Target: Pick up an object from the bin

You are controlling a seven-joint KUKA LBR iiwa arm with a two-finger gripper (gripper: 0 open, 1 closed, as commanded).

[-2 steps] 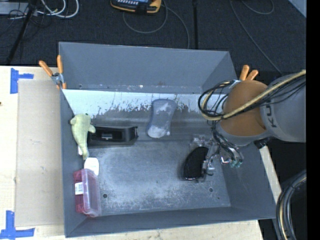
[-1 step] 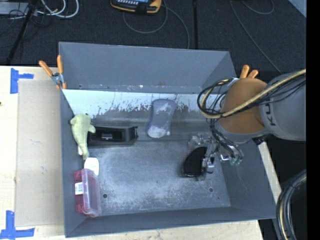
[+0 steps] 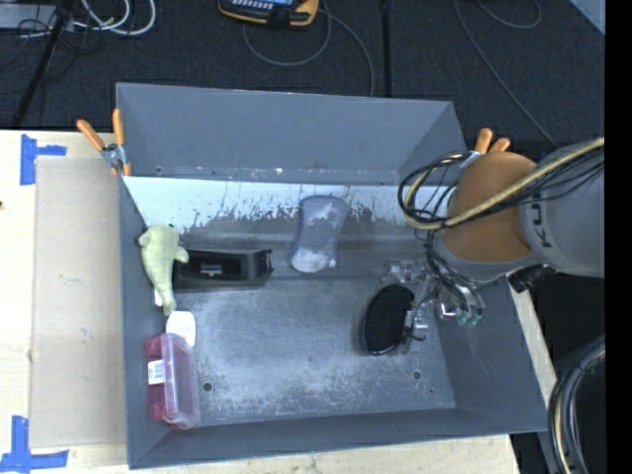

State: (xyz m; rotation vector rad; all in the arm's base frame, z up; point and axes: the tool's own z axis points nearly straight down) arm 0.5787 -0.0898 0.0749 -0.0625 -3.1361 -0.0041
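My gripper (image 3: 419, 310) is low in the right part of the bin, under the orange wrist cover. Right beside it on the left lies a black oval thing (image 3: 385, 321), shaped like a computer mouse, flat on the bin floor. The gripper's metal parts touch or nearly touch that thing's right edge. A clear plastic cup (image 3: 318, 233) lies on its side near the back wall, left of and behind the gripper.
A black stapler-like block (image 3: 225, 267) lies at the back left, a pale yellow-green plush toy (image 3: 160, 260) beside it by the left wall. A pink plastic box with a white label (image 3: 170, 373) lies in the front left corner.
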